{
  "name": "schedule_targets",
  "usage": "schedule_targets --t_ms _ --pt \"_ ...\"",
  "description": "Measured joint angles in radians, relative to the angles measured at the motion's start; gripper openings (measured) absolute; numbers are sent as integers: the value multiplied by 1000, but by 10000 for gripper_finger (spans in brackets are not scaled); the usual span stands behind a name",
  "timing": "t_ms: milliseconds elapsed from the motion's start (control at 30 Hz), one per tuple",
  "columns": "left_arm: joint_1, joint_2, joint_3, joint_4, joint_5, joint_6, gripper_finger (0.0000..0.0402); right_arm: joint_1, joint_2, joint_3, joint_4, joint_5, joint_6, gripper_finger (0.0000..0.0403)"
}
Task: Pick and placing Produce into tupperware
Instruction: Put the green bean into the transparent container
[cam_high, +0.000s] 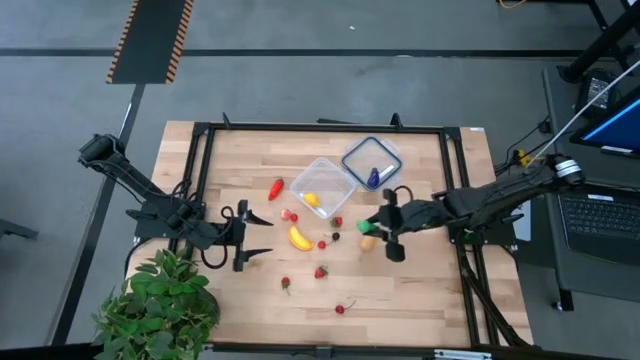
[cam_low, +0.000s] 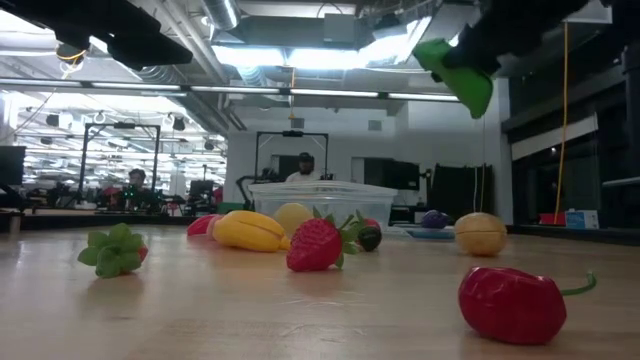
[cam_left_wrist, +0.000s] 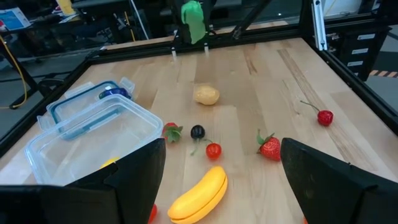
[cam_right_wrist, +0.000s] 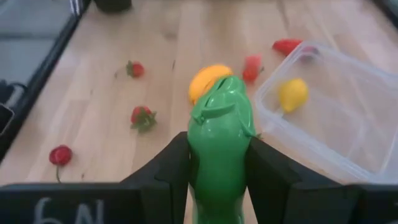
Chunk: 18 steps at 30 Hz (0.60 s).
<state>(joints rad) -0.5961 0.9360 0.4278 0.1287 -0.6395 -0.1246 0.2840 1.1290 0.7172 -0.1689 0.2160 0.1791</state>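
Observation:
A green toy vegetable (cam_right_wrist: 221, 130) is held above the table with my right gripper (cam_right_wrist: 219, 152) shut on it. In the high view this gripper (cam_high: 372, 226) is right of the clear tupperware (cam_high: 326, 174), which holds one yellow piece (cam_high: 312, 199). Loose produce lies on the wood: a yellow banana (cam_high: 299, 237), a red pepper (cam_high: 275, 188), strawberries (cam_high: 321, 271) and a tan piece (cam_high: 368, 242). My left gripper (cam_high: 262, 235) stands open left of the banana, touching nothing. My right gripper pinches the green vegetable by its two opposite sides (cam_right_wrist: 195, 149) between its two fingers (cam_right_wrist: 166, 167). The fingers slant down from the table's right side and lie along it. Its free end sticks out past the fingertips. It is lifted well clear of the table (cam_low: 462, 68).
A flat clear lid (cam_high: 371, 150) with a blue-purple piece (cam_high: 373, 177) on it lies right of the tub. A leafy potted plant (cam_high: 160, 305) fills the near left corner. A black frame (cam_high: 200, 150) borders the tabletop. A cherry (cam_high: 341, 308) lies near the front.

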Motion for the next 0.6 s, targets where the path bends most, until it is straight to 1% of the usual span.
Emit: schedule_targets --t_ms 233,333,500,600 --pt "0 0 0 0 -3 0 309 2 -192 -189 185 1 -27 127" --pt "0 0 0 0 -4 0 309 2 -265 -249 231 2 -32 127" --pt "0 0 0 0 -5 0 309 2 -367 -326 245 4 -38 127" --pt "1 0 0 0 -10 0 309 2 -418 -381 302 4 -65 127"
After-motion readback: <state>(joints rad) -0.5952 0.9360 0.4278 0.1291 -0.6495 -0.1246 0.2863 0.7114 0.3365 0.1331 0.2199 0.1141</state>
